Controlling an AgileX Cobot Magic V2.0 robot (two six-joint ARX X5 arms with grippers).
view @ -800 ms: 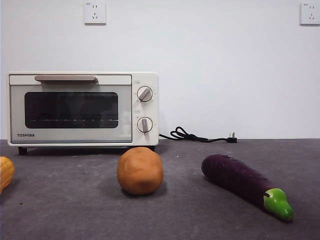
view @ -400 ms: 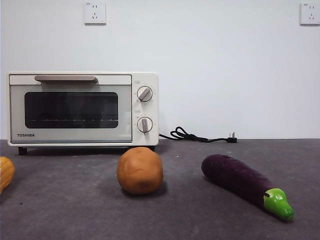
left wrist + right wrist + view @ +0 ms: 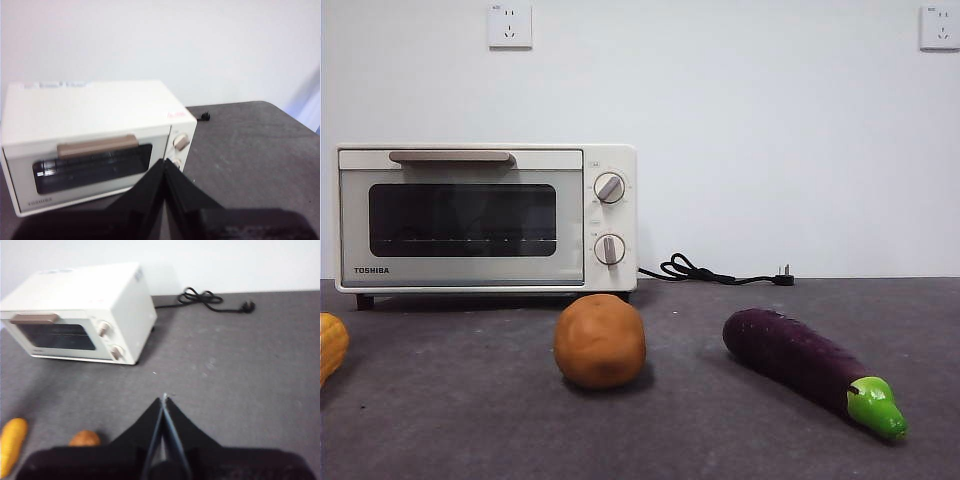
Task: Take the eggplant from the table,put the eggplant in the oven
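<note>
Both the left gripper (image 3: 165, 165) and the right gripper (image 3: 163, 399) have their jaws pressed together on nothing, high above the table (image 3: 720, 440). The eggplant (image 3: 798, 360) lies on it right of the brown ball (image 3: 600, 341), before the closed oven (image 3: 485, 218). It looks light, rigid and mostly matte, so probably not very slippery; the thick purple middle seems the safest hold.

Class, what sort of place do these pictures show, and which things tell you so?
Probably a robot test bench, not a real kitchen: a toaster oven stands unplugged on a grey table by a bare white wall, with a toy eggplant laid out in front.
</note>
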